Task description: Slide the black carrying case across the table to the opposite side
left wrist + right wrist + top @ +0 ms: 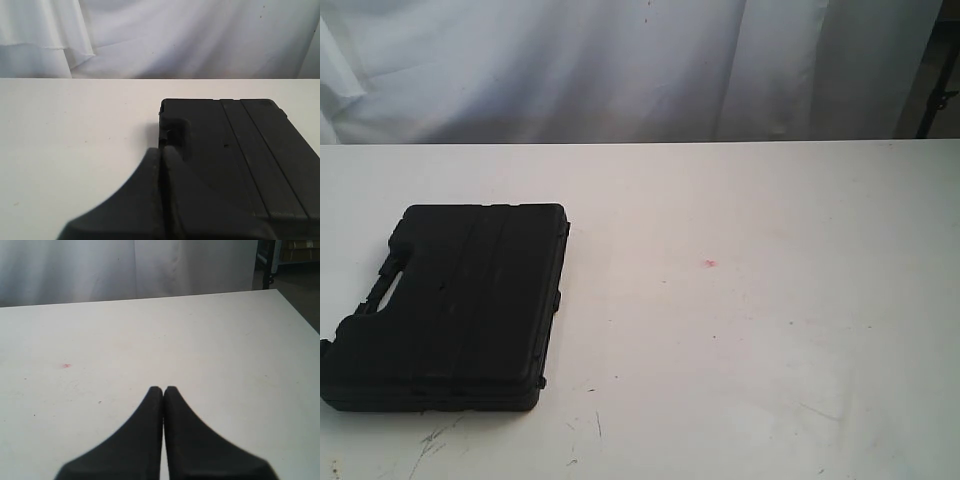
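Observation:
The black case point(455, 305) lies flat on the left side of the white table point(750, 330), ribs running lengthwise and its cut-out handle facing the left edge. In the left wrist view the case point(240, 150) fills one side, and my left gripper point(161, 150) is shut with nothing in it, its tips near the handle side of the case. My right gripper point(163, 389) is shut and empty over bare table point(225, 350). Neither gripper shows in the exterior view.
A tiny red spot point(710, 264) marks the table right of the case, the same red spot point(66, 365) showing in the right wrist view. Dark scratches point(435, 440) lie near the front edge. A white curtain point(620, 60) hangs behind the table.

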